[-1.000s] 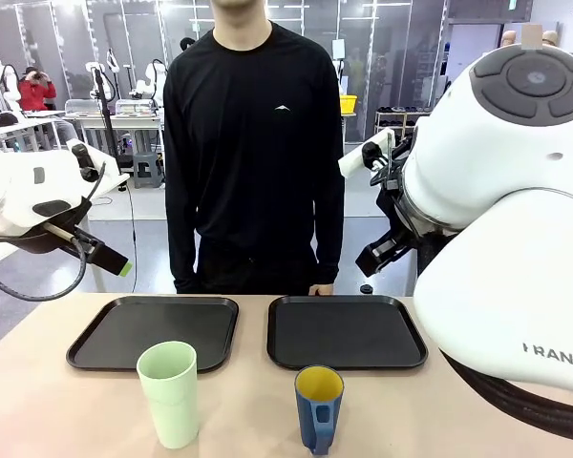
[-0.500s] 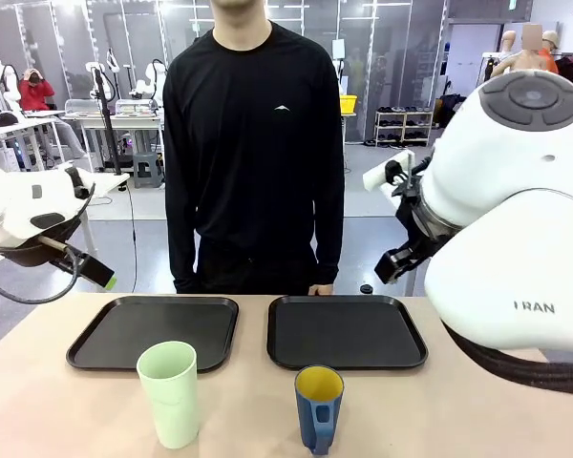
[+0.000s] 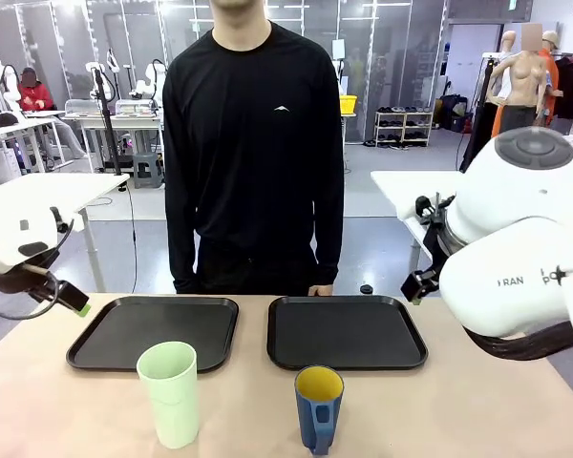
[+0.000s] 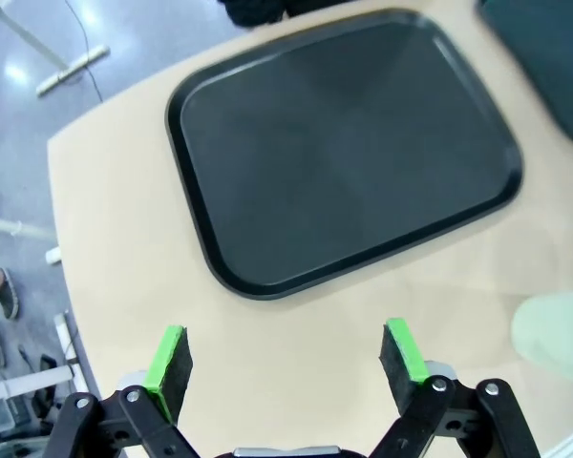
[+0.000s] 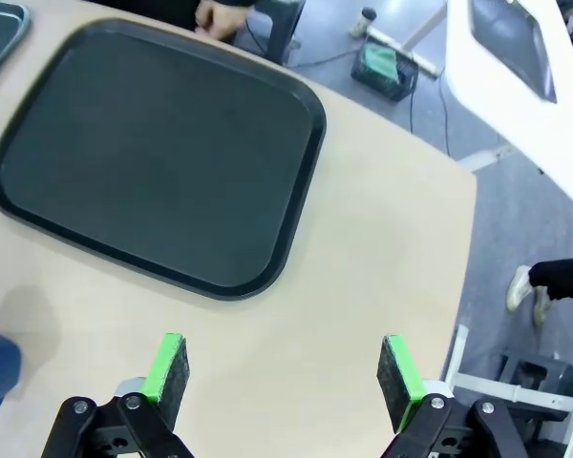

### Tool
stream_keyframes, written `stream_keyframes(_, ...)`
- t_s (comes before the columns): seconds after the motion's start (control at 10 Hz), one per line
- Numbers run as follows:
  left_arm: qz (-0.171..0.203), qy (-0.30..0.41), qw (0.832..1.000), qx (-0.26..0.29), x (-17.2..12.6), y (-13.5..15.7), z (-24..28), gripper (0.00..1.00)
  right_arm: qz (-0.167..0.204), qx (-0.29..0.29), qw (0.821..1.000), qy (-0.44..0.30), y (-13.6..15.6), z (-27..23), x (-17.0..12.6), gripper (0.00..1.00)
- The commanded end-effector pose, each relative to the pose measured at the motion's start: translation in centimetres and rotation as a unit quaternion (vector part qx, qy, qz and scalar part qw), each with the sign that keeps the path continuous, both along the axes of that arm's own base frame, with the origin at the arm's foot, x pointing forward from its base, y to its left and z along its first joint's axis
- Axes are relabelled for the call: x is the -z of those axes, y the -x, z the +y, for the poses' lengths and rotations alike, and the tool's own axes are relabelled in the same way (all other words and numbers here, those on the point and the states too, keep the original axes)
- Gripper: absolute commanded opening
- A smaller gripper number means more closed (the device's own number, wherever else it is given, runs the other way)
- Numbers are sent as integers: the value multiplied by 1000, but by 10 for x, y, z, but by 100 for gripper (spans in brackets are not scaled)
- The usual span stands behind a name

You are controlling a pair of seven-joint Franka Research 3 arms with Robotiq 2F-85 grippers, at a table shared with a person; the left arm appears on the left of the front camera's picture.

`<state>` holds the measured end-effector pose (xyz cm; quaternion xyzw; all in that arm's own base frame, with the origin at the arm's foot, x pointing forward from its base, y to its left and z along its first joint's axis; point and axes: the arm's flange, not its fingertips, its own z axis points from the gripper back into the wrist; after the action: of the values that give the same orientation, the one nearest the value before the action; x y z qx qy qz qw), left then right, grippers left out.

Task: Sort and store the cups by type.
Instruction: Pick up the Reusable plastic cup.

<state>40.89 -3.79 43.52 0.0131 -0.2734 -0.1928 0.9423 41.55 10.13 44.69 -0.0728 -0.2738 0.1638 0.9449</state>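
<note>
Along the near edge of the beige table (image 3: 57, 410) stood the mint-green tumbler (image 3: 168, 391), before the left tray (image 3: 124, 329), and the blue mug (image 3: 318, 408), before the right tray (image 3: 344, 329); nothing was sorted. The left gripper (image 4: 285, 336) hung over the table's left edge and the right gripper (image 5: 283, 355) over its right, pointing down, spread wide, holding nothing. Next, I judged, one had to drop to a cup and close.

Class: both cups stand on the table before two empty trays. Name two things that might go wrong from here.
The tall mint tumbler may tip if the left fingers clip its rim. The handle of the blue mug faces the robot, so the right fingers closing across it might slip.
</note>
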Motion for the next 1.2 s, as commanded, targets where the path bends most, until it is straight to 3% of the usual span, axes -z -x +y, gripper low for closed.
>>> stream_keyframes(0.0,8,11,1000,-10,35,0,14,100,9,11,1000,-12,-3,-18,36,100)
stream_keyframes(0.4,34,5,999,-43,66,-2,36,100,50,24,998,-10,-8,-37,71,100)
stream_keyframes(0.8,31,6,999,-38,66,0,35,100,48,33,998,3,-1,-36,68,100)
stream_keyframes(0.9,45,4,998,-47,60,-18,34,100,60,32,998,-11,-23,-32,65,100)
stream_keyframes(1.1,45,4,998,-47,60,-18,34,100,60,32,998,-11,-23,-32,65,100)
